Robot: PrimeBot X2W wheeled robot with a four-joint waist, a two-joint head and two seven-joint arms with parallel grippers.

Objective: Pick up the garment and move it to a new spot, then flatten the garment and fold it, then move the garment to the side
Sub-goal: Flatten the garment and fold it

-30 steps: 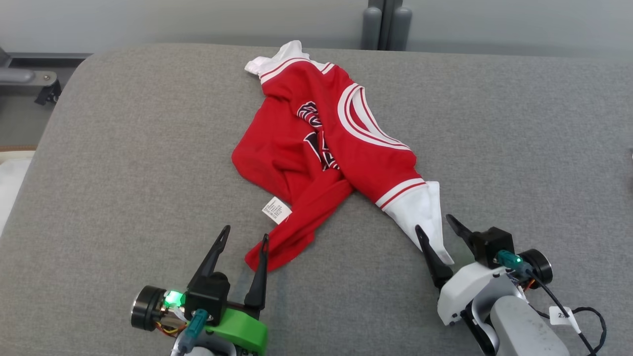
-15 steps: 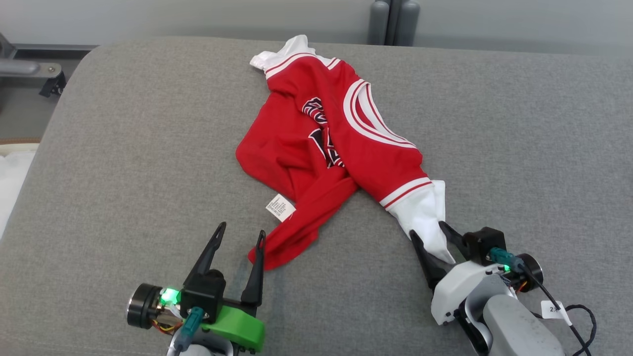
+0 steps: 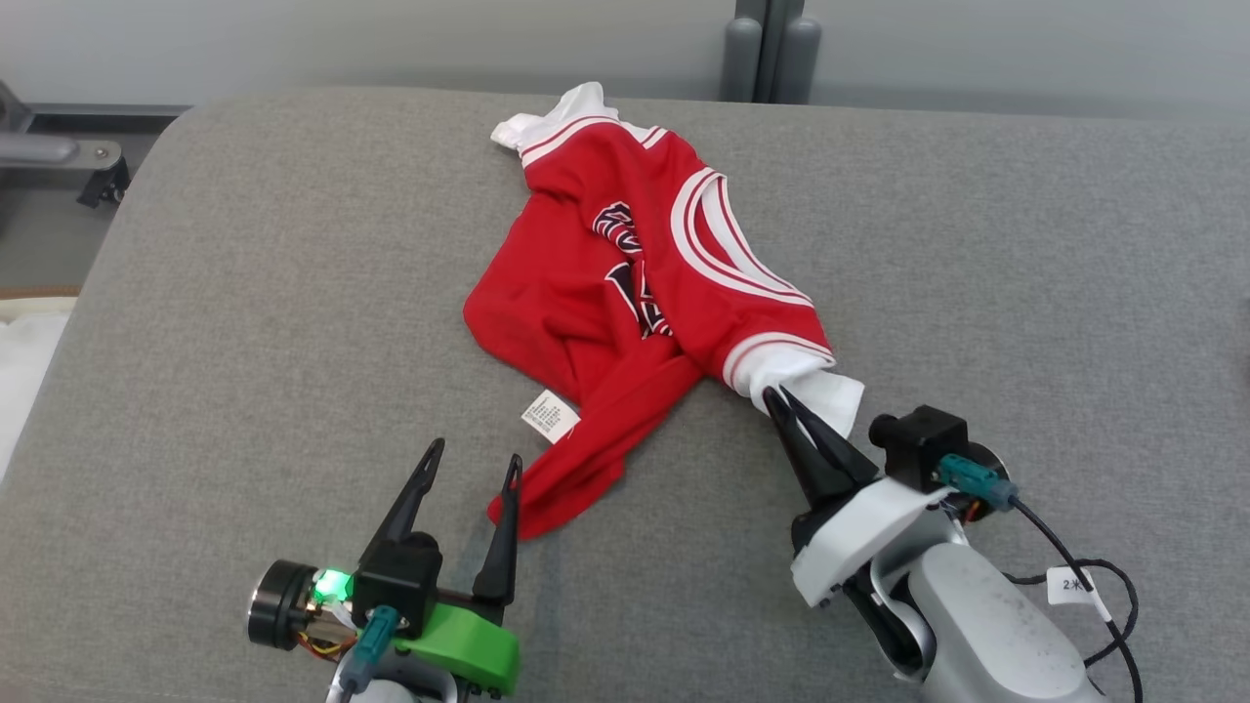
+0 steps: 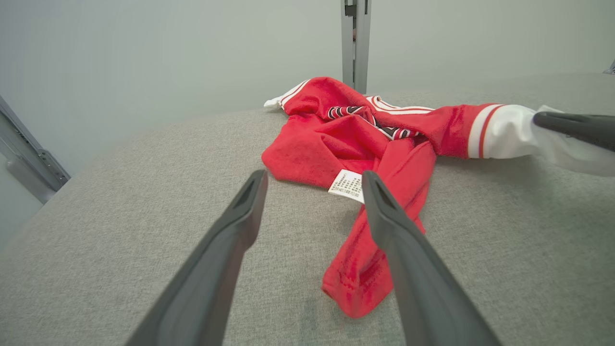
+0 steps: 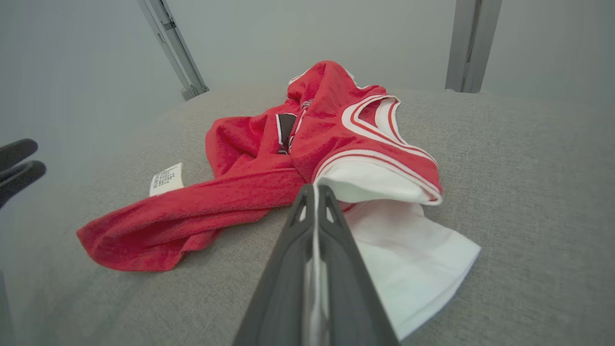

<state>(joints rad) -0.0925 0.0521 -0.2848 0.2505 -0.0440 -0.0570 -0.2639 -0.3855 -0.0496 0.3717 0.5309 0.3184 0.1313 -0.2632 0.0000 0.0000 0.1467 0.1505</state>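
Observation:
The garment [image 3: 625, 293] is a red jersey with white trim, lying crumpled on the grey cushion [image 3: 244, 322]. My right gripper [image 3: 778, 393] is shut on its white sleeve [image 3: 820, 386], which is bunched up against the red body. In the right wrist view a strip of white cloth [image 5: 408, 250] runs between the closed fingers of the right gripper [image 5: 314, 188]. My left gripper [image 3: 476, 452] stands open near the front, and its right finger is next to the red hem end [image 3: 547, 503]. In the left wrist view the left gripper [image 4: 314, 175] has the hem [image 4: 355, 283] just beside its right finger.
A white care label [image 3: 549, 415] sticks out of the garment toward the left gripper. A grey post [image 3: 767, 59] stands behind the cushion's back edge, and a metal frame [image 3: 59, 156] sits past its left corner. A cable with a tag [image 3: 1069, 584] hangs by the right wrist.
The right gripper has shut on the white sleeve and pushed it up and left, bunching it. The left gripper has stayed open in place. The camera shifted slightly.

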